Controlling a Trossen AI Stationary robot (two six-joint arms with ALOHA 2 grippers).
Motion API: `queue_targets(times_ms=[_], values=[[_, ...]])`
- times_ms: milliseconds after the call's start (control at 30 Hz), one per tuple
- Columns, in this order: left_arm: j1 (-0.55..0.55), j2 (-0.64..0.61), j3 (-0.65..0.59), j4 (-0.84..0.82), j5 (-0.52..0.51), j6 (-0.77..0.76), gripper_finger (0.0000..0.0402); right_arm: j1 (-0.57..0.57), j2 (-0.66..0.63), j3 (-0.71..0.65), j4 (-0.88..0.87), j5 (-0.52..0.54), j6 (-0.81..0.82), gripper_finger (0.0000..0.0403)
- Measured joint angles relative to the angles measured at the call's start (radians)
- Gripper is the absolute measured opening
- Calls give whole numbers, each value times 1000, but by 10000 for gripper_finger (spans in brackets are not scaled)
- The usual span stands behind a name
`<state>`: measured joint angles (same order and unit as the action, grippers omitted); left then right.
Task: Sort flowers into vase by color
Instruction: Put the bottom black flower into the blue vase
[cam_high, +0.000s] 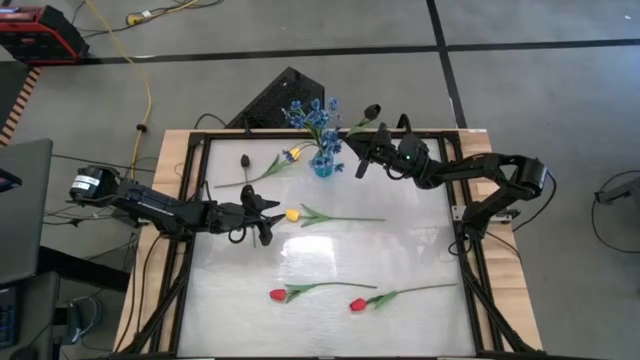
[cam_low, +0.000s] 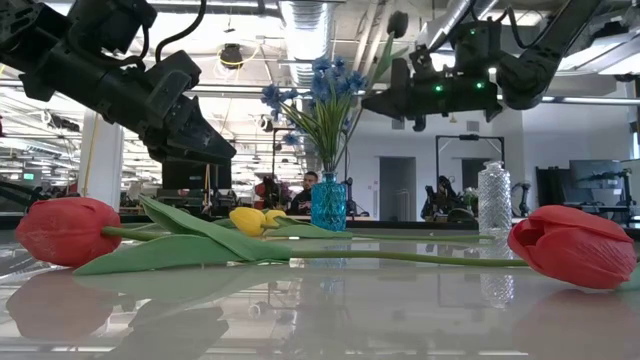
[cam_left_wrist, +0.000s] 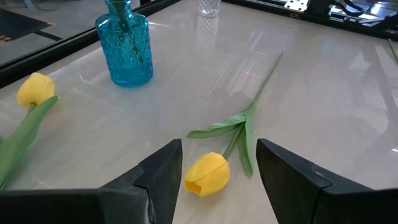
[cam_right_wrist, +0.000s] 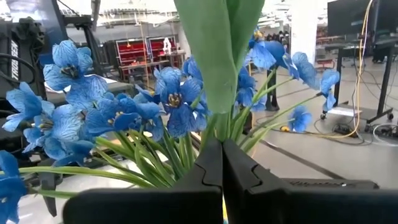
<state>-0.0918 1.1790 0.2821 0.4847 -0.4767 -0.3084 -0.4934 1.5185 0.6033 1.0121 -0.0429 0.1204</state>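
A pale, glossy table (cam_high: 330, 260) with a dark frame fills the overhead view, with a dark arm reaching in from each side.

The right gripper (cam_high: 364, 158) hangs above the far edge, just beside the blue glass vase (cam_high: 322, 163). Its fingers are pressed together on the green stem of a dark-budded flower (cam_high: 372, 112), whose bud points up and away. In the right wrist view the fingertips (cam_right_wrist: 211, 163) meet with a broad green leaf rising between them; the bud itself is cut off at the top.

The left gripper (cam_high: 262, 218) hovers low over the middle of the table, jaws half open and holding nothing. In the left wrist view its two fingers (cam_left_wrist: 163, 179) stand either side of a yellow tulip (cam_left_wrist: 208, 173), not touching it.

The vase already holds the blue flower sprays (cam_high: 312, 115). A small clear glass vase (cam_low: 493, 198) shows in the low view; overhead it is hard to make out.

Lying flat on the table:
- a second yellow tulip (cam_high: 293, 153), near the vase
- a dark bud (cam_high: 245, 160), beside the far left corner
- two red tulips (cam_high: 277, 295) (cam_high: 357, 305), near the front edge, stems running right

Open tabletop lies at the right and along the front. People in the room behind are too small to describe.
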Motion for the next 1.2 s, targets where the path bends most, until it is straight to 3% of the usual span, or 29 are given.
queue_targets(times_ms=[400, 767, 1200], values=[[0, 0, 0, 0, 0, 0, 195, 23, 78, 61, -57, -3, 11, 18], [0, 0, 0, -1, 6, 5, 195, 21, 123, 132, -223, 0, 6, 20], [0, 0, 0, -1, 8, 11, 195, 20, 115, 132, -262, -12, 3, 105]])
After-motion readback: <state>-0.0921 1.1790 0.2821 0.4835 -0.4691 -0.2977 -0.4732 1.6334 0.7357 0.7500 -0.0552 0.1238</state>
